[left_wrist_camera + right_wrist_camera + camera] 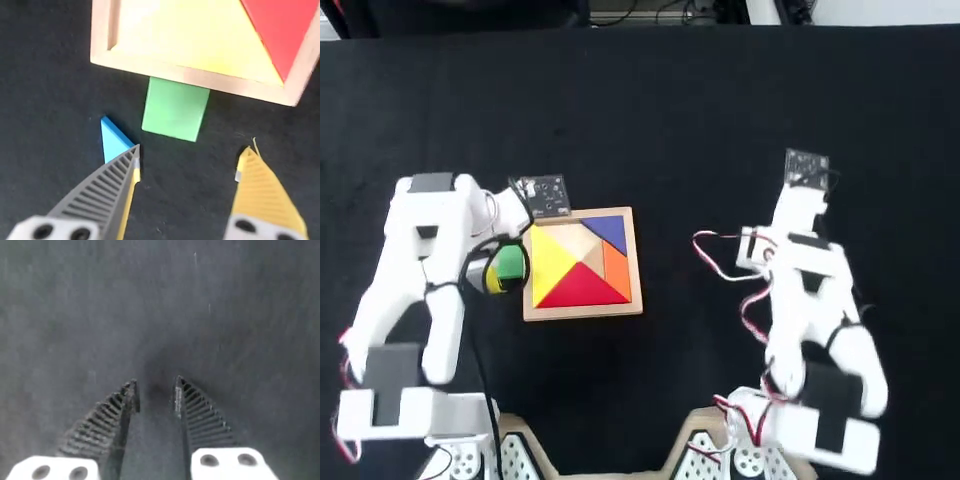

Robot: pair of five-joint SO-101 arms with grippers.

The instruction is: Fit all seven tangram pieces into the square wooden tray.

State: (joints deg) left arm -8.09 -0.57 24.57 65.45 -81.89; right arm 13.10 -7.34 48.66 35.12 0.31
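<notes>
Left gripper (190,155) spread wide, nothing held. Blue triangle (112,137) right at one fingertip (134,156); green square (175,107) just ahead of the gap, touching the tray (200,75) on its outer wall. Yellow piece (200,35) and red piece (285,30) lie inside the tray. Right gripper (155,387) parted narrowly, empty, low over black table (160,300), tray well apart from it

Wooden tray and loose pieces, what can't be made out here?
High view: pale patch in the tray, bare floor or plain piece, too small to tell.
High view: left arm covers the small blue triangle.
Left wrist view: picture edge cuts off the tray's far side.
</notes>
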